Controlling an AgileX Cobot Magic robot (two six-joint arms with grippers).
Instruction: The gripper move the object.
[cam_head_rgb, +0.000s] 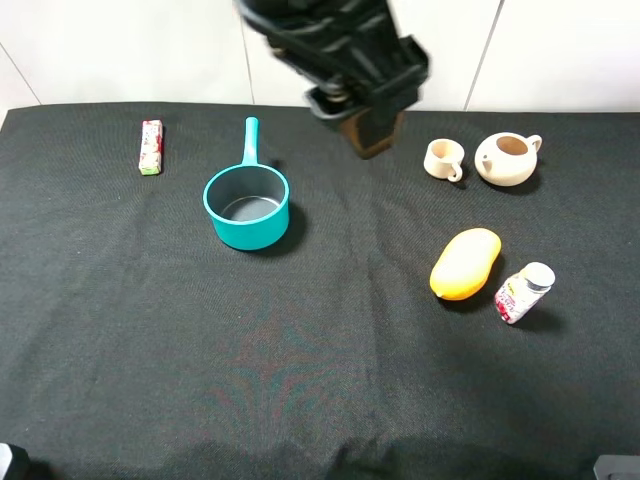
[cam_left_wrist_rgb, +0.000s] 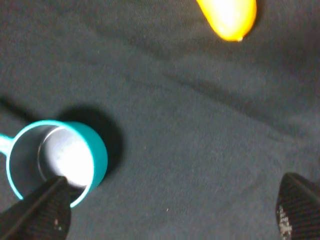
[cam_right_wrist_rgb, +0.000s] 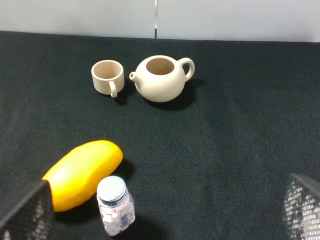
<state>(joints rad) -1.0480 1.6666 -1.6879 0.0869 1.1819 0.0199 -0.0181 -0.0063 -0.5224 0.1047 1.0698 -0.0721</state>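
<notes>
Mango (cam_head_rgb: 466, 263) seen lying on black-clothed table (cam_head_rgb: 330, 380) toward right edge, small white-capped bottle (cam_head_rgb: 523, 292) just beside it. Left gripper (cam_left_wrist_rgb: 170, 212) held above table between teal saucepan (cam_head_rgb: 247, 205) and mango, fingers spread wide, nothing gripped. Right gripper (cam_right_wrist_rgb: 165, 215) likewise spread, empty. Cup (cam_head_rgb: 444, 159) and teapot (cam_head_rgb: 507, 157) placed near far edge.

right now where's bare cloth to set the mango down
Widest bare stretch: the front of the cloth, below the pan and left of the mango. Also open between pan and mango. Crowded on the right: bottle beside the mango, cup and teapot behind.
</notes>
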